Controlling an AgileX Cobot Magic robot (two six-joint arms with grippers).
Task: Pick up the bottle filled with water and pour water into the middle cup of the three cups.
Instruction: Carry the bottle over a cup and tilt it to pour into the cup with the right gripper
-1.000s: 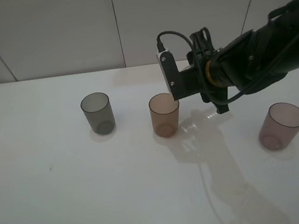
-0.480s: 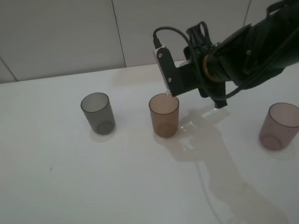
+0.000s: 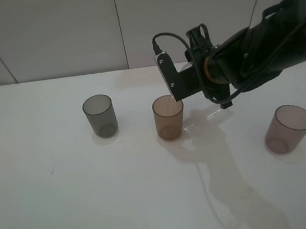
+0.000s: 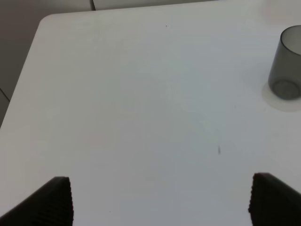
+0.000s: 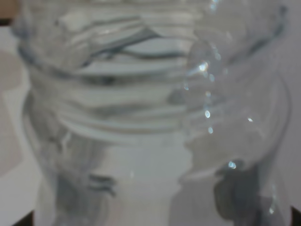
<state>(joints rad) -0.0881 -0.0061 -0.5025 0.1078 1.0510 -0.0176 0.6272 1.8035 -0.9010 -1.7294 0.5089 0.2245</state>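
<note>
The clear bottle (image 5: 150,113) fills the right wrist view, its threaded neck close to the lens. My right gripper (image 3: 189,85) is shut on it and holds it tipped on its side, its mouth (image 3: 169,98) just over the rim of the amber-brown middle cup (image 3: 168,118). The smoky grey cup (image 3: 100,115) stands to the left and the mauve-pink cup (image 3: 288,127) to the right. My left gripper (image 4: 160,202) is open and empty over bare table, out of the exterior view. The grey cup also shows in the left wrist view (image 4: 286,70).
The white table (image 3: 69,203) carries only the three cups. A pale wall stands behind its far edge. The right arm (image 3: 268,50) reaches in from the right above the table, between the amber and pink cups.
My right wrist has risen a little and shifted left, tipping the bottle further toward the amber cup. The cups have not moved.
</note>
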